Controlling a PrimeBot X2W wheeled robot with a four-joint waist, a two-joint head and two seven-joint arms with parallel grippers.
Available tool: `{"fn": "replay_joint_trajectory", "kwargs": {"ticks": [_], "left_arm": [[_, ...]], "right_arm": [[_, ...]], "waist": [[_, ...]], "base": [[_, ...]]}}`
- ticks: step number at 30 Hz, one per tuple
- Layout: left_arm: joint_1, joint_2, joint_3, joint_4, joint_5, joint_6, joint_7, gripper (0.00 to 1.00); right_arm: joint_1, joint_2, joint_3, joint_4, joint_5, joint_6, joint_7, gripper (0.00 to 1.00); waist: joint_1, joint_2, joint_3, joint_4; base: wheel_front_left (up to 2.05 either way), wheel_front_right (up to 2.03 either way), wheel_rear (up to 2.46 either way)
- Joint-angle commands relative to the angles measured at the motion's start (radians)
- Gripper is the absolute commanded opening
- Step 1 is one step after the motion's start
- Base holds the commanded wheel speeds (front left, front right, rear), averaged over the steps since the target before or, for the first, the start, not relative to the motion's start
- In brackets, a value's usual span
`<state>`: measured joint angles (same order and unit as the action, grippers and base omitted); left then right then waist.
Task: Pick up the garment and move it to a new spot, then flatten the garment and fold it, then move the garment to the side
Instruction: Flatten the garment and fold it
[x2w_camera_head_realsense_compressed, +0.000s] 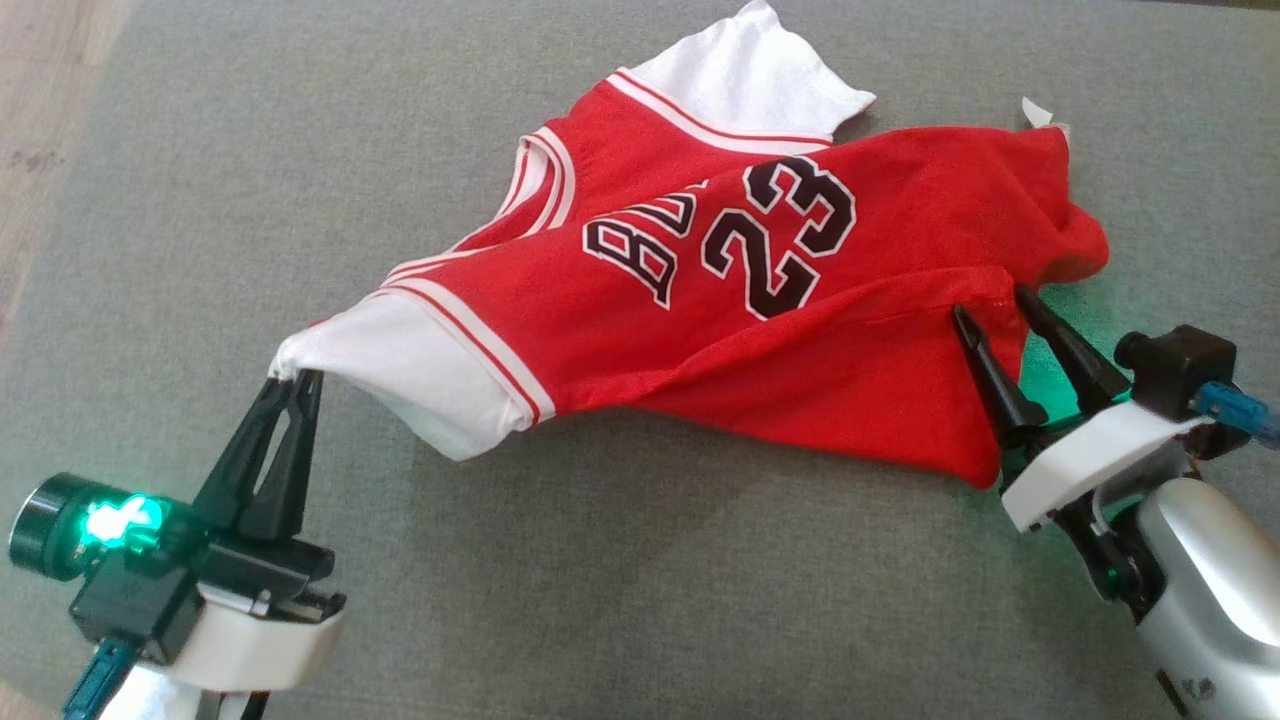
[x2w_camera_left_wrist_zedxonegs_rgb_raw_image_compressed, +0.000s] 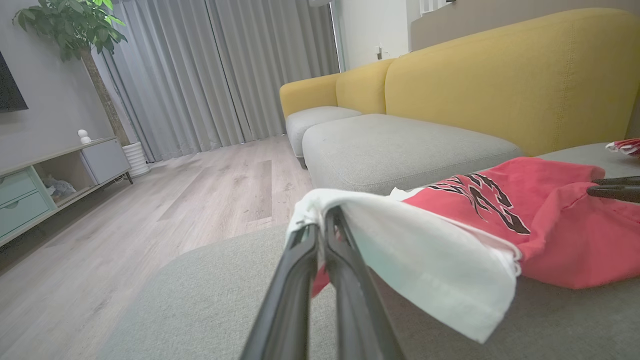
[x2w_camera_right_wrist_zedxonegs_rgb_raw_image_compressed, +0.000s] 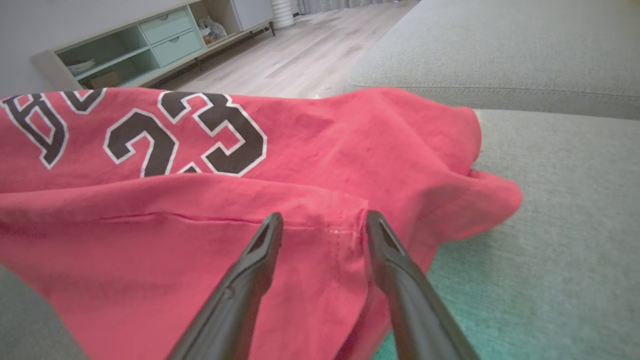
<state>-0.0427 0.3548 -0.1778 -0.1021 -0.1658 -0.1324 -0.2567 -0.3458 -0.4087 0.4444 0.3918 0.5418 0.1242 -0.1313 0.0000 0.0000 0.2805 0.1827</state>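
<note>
The shirt (x2w_camera_head_realsense_compressed: 800, 330) lies bunched on the grey cushion (x2w_camera_head_realsense_compressed: 600, 560). It is soft, thin and light, so it will sag when lifted. Its white sleeve (x2w_camera_head_realsense_compressed: 400, 370), near left, is pinched by the closed left end effector (x2w_camera_head_realsense_compressed: 298, 378). The red hem (x2w_camera_head_realsense_compressed: 930, 300) should be gripped next; the right end effector (x2w_camera_head_realsense_compressed: 990, 300) is open there, maybe touching.

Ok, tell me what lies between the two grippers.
In the head view the red jersey spans it: white sleeve pinched by the left gripper, hem at the open right gripper.
</note>
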Motion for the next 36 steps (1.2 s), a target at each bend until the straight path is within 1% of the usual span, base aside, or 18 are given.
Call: {"fn": "replay_joint_trajectory", "kwargs": {"ticks": [1, 3, 4, 11, 12, 13, 14, 15, 16, 18, 23, 26, 27, 29, 30, 33, 35, 36], "left_arm": [[-0.042, 0.025, 0.04, -0.028, 0.002, 0.002, -0.005, 0.0], [-0.044, 0.023, 0.039, -0.027, 0.002, 0.002, -0.005, 0.0], [-0.045, 0.022, 0.039, -0.027, 0.003, 0.002, -0.005, 0.0], [-0.048, 0.018, 0.04, -0.027, 0.001, 0.002, -0.005, 0.0], [-0.049, 0.018, 0.041, -0.027, 0.001, 0.002, -0.005, 0.0], [-0.051, 0.017, 0.041, -0.027, 0.0, 0.002, -0.005, 0.0], [-0.052, 0.018, 0.04, -0.027, 0.0, 0.002, -0.005, 0.0], [-0.054, 0.018, 0.039, -0.027, 0.0, 0.002, -0.005, 0.0], [-0.055, 0.018, 0.038, -0.026, 0.0, 0.002, -0.005, 0.0], [-0.058, 0.018, 0.038, -0.025, -0.001, 0.002, -0.005, 0.0], [-0.065, 0.018, 0.041, -0.028, -0.006, 0.002, -0.005, 0.0], [-0.088, 0.027, 0.041, -0.049, -0.025, 0.002, -0.005, 0.0], [-0.105, 0.033, 0.038, -0.058, -0.04, 0.002, -0.005, 0.0], [-0.161, 0.067, 0.021, -0.075, -0.068, 0.002, -0.005, 0.0], [-0.161, 0.067, 0.021, -0.075, -0.068, 0.002, -0.005, 0.0], [-0.3, 0.129, -0.006, -0.092, -0.141, 0.002, -0.005, 0.0], [-0.429, 0.188, -0.038, -0.073, -0.188, 0.002, -0.005, 0.0], [-0.581, 0.24, -0.09, -0.015, -0.253, 0.002, -0.002, 0.0]], "right_arm": [[-0.013, -0.025, 0.016, -0.022, 0.011, 0.007, -0.001, 0.88], [-0.012, -0.034, 0.024, -0.02, 0.022, 0.007, -0.002, 0.99], [-0.009, -0.038, 0.029, -0.018, 0.026, 0.007, 0.001, 1.0], [-0.023, -0.039, 0.061, 0.001, 0.043, 0.007, -0.002, 1.0], [-0.029, -0.038, 0.067, 0.006, 0.045, 0.007, -0.003, 0.96], [-0.036, -0.036, 0.073, 0.012, 0.046, 0.007, -0.005, 0.86], [-0.043, -0.036, 0.081, 0.016, 0.046, 0.007, -0.009, 0.62], [-0.049, -0.035, 0.087, 0.02, 0.047, 0.007, -0.013, 0.43], [-0.054, -0.033, 0.091, 0.024, 0.05, 0.007, -0.019, 0.35], [-0.067, -0.036, 0.097, 0.033, 0.047, 0.007, -0.042, 0.0], [-0.094, -0.042, 0.102, 0.046, 0.045, 0.007, -0.083, 0.0], [-0.114, -0.061, 0.084, 0.016, 0.054, 0.007, -0.101, 0.0], [-0.124, -0.071, 0.072, 0.0, 0.055, 0.007, -0.105, 0.0], [-0.154, -0.094, 0.037, -0.042, 0.06, 0.007, -0.111, 0.0], [-0.154, -0.094, 0.037, -0.042, 0.06, 0.007, -0.111, 0.0], [-0.235, -0.135, -0.015, -0.103, 0.057, 0.007, -0.097, 0.0], [-0.319, -0.163, -0.043, -0.131, 0.039, 0.007, -0.064, 0.0], [-0.421, -0.176, -0.061, -0.144, 0.023, 0.007, -0.017, 0.0]], "waist": [[0.0, 0.0, 0.0, 0.002], [0.0, 0.0, 0.0, 0.004], [0.0, 0.0, 0.001, 0.005], [0.0, 0.0, 0.008, 0.001], [0.0, 0.0, 0.009, 0.0], [0.0, 0.0, 0.011, 0.0], [0.0, 0.0, 0.012, 0.0], [0.0, 0.0, 0.012, 0.0], [0.0, 0.0, 0.012, 0.0], [0.0, 0.0, 0.012, 0.001], [0.0, 0.0, 0.0, -0.003], [0.0, 0.0, -0.01, -0.009], [0.0, 0.0, -0.011, -0.011], [0.0, 0.0, -0.011, -0.02], [0.0, 0.0, -0.011, -0.02], [0.0, 0.0, 0.002, -0.042], [0.0, 0.0, 0.023, -0.059], [0.0, 0.0, 0.053, -0.078]], "base": [[0.0, 0.0, 0.0], [0.0, 0.0, 0.0], [0.0, 0.0, 0.0], [0.0, 0.0, 0.0], [0.0, 0.0, 0.0], [0.0, 0.0, 0.0], [0.0, 0.0, 0.0], [0.0, 0.0, 0.0], [0.0, 0.0, 0.0], [0.0, 0.0, 0.0], [0.0, 0.0, 0.0], [0.0, 0.0, 0.0], [0.0, 0.0, 0.0], [0.0, 0.0, 0.0], [0.0, 0.0, 0.0], [0.0, 0.0, 0.0], [0.0, 0.0, 0.0], [0.0, 0.0, 0.0]]}}
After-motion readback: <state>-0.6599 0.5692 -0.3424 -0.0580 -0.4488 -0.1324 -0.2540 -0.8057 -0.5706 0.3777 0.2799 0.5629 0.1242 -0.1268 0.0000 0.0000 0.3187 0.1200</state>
